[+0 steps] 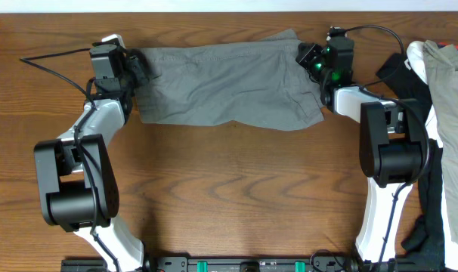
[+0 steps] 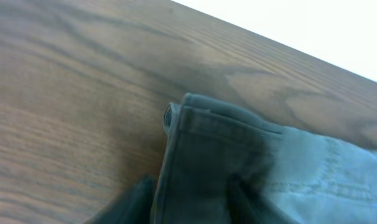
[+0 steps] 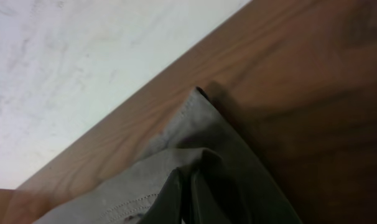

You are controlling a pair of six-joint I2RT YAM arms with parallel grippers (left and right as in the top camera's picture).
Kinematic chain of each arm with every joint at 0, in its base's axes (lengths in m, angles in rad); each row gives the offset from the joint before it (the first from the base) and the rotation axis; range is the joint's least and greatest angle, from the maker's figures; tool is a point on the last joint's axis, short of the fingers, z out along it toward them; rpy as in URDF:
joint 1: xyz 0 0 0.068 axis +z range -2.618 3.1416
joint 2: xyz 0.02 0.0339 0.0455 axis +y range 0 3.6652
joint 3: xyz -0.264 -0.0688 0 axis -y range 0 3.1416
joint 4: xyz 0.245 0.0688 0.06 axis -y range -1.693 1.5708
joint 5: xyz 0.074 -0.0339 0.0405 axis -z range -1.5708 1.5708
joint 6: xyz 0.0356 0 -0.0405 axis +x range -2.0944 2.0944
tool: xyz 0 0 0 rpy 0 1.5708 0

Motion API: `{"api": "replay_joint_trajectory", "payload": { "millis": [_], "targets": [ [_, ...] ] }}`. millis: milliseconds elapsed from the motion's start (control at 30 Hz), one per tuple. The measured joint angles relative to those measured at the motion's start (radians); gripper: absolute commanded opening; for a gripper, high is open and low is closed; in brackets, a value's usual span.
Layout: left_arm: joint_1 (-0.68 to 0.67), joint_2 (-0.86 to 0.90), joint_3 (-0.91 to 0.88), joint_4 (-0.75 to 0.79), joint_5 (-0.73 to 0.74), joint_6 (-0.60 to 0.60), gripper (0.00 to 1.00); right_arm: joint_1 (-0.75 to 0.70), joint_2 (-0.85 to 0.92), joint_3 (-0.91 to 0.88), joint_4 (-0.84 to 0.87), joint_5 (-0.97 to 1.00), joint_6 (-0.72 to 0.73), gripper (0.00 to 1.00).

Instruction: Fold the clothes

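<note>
The clothes, a pair of grey-olive shorts [image 1: 221, 87], lie folded flat across the far part of the wooden table [image 1: 236, 189]. My left gripper [image 1: 138, 69] is at their left end. In the left wrist view the shorts' thick stitched edge [image 2: 251, 155] stands between the fingers [image 2: 135, 202] of my left gripper [image 2: 188, 208], which are spread apart. My right gripper [image 1: 308, 57] is at the shorts' far right corner. The right wrist view shows my right gripper [image 3: 187, 199] shut, pinching a fold of the shorts [image 3: 238, 155].
A pile of other garments lies at the right edge: a beige-tan piece [image 1: 450, 83], black cloth [image 1: 410, 75] and white cloth [image 1: 419, 57]. The table's far edge [image 1: 229, 13] runs just behind the shorts. A cable [image 1: 55, 64] trails left of the left arm.
</note>
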Motion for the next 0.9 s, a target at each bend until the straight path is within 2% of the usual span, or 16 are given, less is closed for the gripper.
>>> {"api": "replay_joint_trajectory", "payload": {
  "millis": [133, 267, 333, 500, 633, 667, 800, 900],
  "targets": [
    [0.000, 0.005, 0.000, -0.013, 0.002, -0.008, 0.59, -0.016, 0.000, 0.007, -0.060, -0.026, -0.004, 0.07],
    [0.013, 0.002, 0.000, -0.087, 0.006, -0.009, 0.64, -0.035, 0.000, 0.008, -0.058, -0.083, -0.032, 0.28],
    [0.029, -0.011, 0.000, -0.135, 0.009, -0.010, 0.64, -0.046, -0.001, 0.008, -0.063, -0.113, -0.049, 0.35],
    [0.084, -0.121, 0.000, -0.263, 0.018, -0.010, 0.66, -0.087, -0.048, 0.008, -0.148, -0.185, -0.079, 0.40],
    [0.118, -0.267, 0.000, -0.341, 0.073, -0.010, 0.65, -0.121, -0.169, 0.008, -0.316, -0.215, -0.129, 0.40],
    [0.118, -0.305, 0.001, -0.360, 0.095, -0.009, 0.62, -0.126, -0.214, 0.011, -0.381, -0.214, -0.149, 0.39],
    [0.082, -0.385, 0.011, -0.449, 0.161, 0.009, 0.36, -0.109, -0.370, 0.019, -0.629, -0.192, -0.240, 0.17],
    [0.031, -0.372, 0.013, -0.507, 0.187, 0.064, 0.19, -0.066, -0.426, 0.026, -0.761, -0.168, -0.297, 0.05]
  ]
}}
